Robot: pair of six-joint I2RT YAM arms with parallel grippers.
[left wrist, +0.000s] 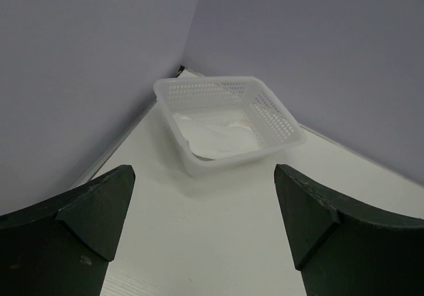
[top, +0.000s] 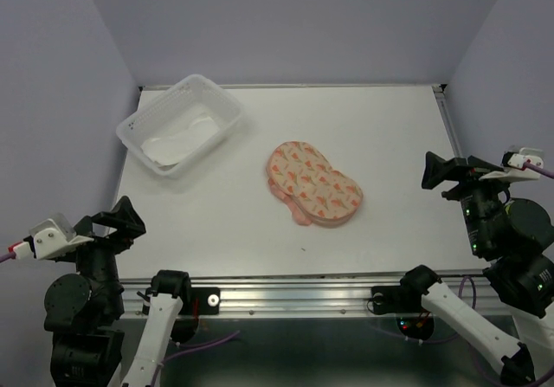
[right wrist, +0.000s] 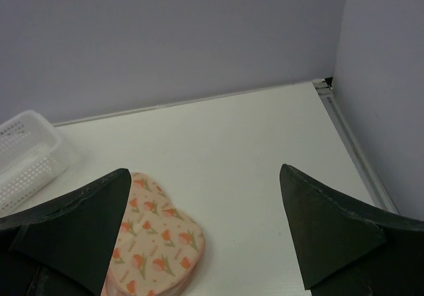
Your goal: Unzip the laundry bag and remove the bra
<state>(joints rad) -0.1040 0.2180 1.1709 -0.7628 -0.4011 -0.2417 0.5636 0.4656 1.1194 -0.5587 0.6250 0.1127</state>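
from above, the left gripper (top: 130,221) and the right gripper (top: 428,172) are both spread wide and hold nothing. the laundry bag (top: 313,185) lies on the table (top: 389,127) between them, nearer the right one. in the left wrist view, the basket (left wrist: 225,162) sits well ahead of the fingers (left wrist: 86,223), with the white bra (left wrist: 215,136) inside. in the right wrist view, the bag lies ahead, partly hidden behind one finger.

laundry bag (right wrist: 159,243) partly behind fingers (right wrist: 66,230), basket (right wrist: 26,150) cut off at edge
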